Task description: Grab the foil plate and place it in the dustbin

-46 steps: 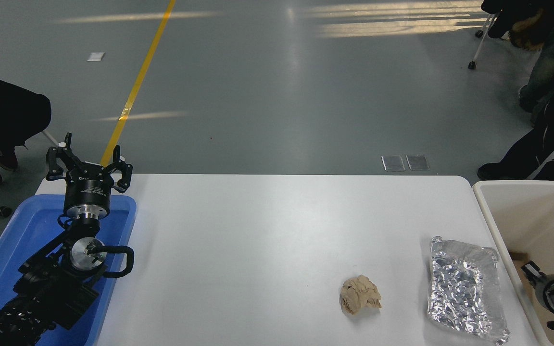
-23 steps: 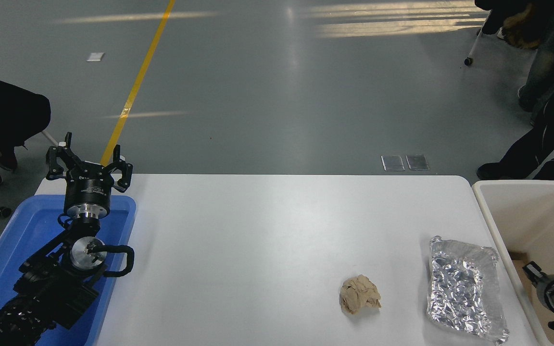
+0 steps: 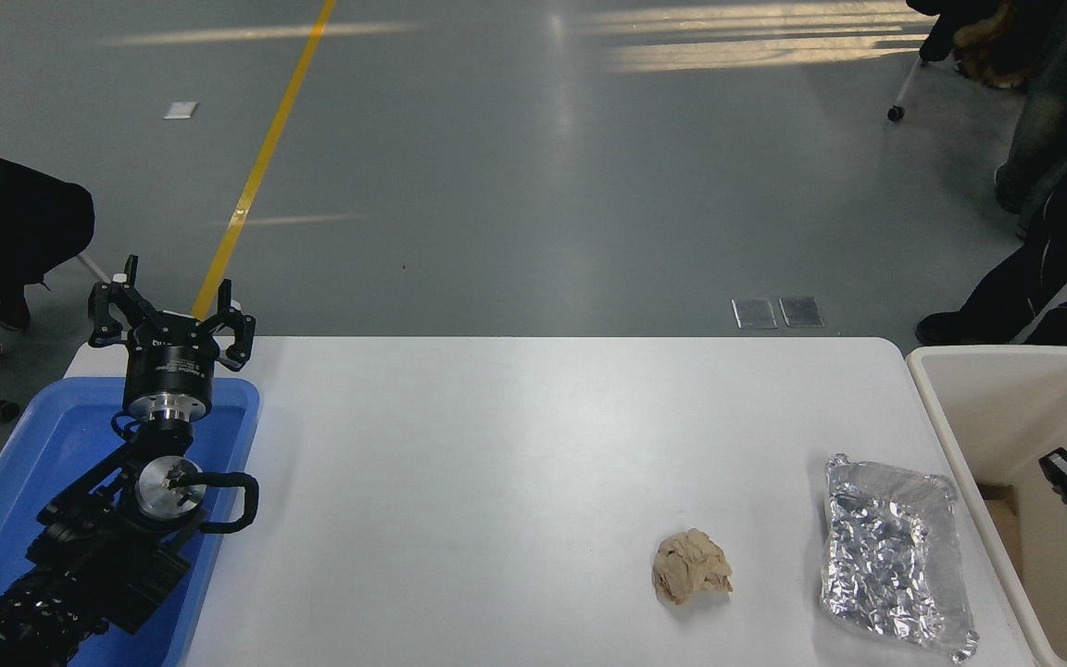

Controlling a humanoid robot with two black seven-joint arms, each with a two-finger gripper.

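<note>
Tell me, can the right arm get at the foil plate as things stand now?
Probably yes: the right gripper is over the dustbin, right beside the foil plate, with only the bin wall between them.

The right gripper pokes in at the right edge, over the cream dustbin; only its tip shows, so its fingers can't be judged. Just to its left, beyond the bin wall, the foil plate lies flat on the white table. Further left sits a crumpled tan paper ball. Far across the table, the left gripper stands with fingers spread above a blue tray.
</note>
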